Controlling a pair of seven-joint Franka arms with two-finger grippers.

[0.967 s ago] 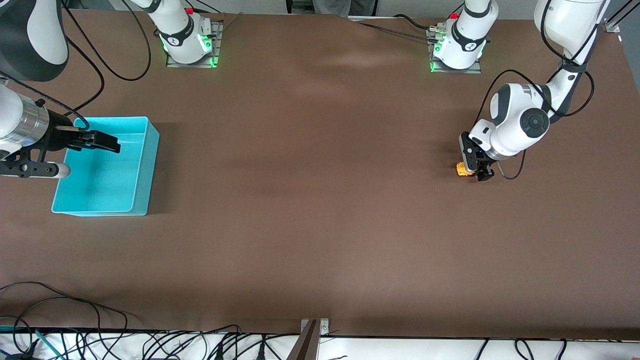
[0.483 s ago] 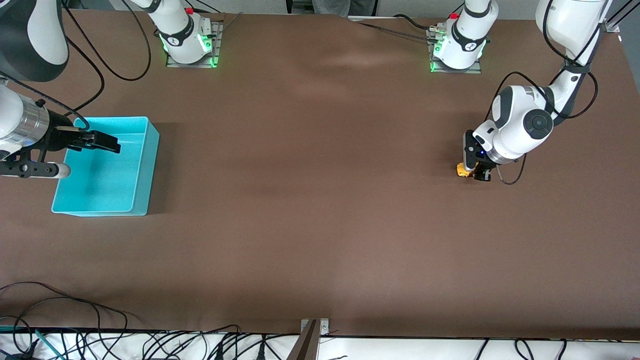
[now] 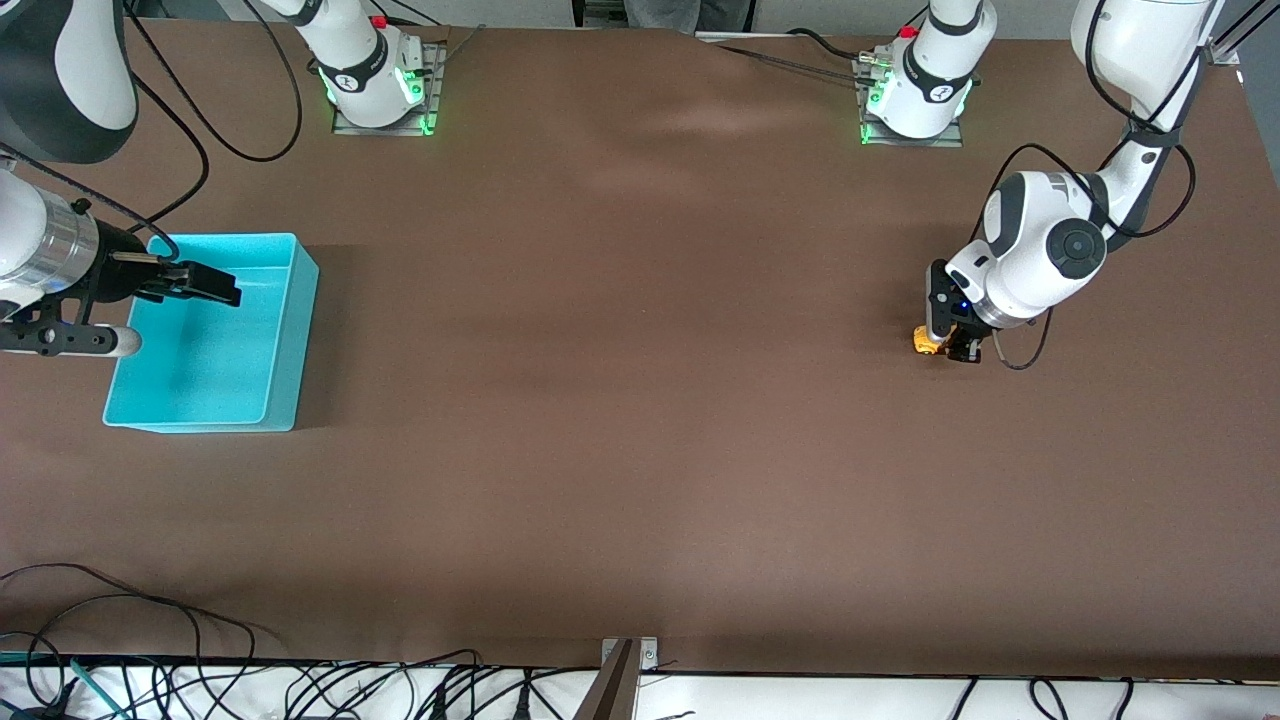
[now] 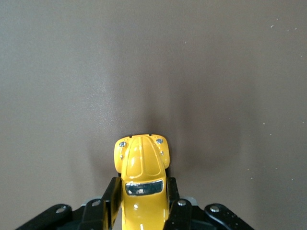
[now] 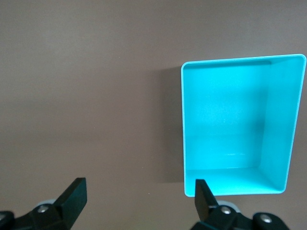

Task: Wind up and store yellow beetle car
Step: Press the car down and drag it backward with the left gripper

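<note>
Front view: one yellow beetle car [image 3: 926, 341]

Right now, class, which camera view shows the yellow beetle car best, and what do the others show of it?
The left wrist view: the yellow beetle car fills the foreground, hood and windscreen clear, clamped in the left hand. The front view shows only a tiny yellow speck under that hand. The right wrist view shows no car.
</note>
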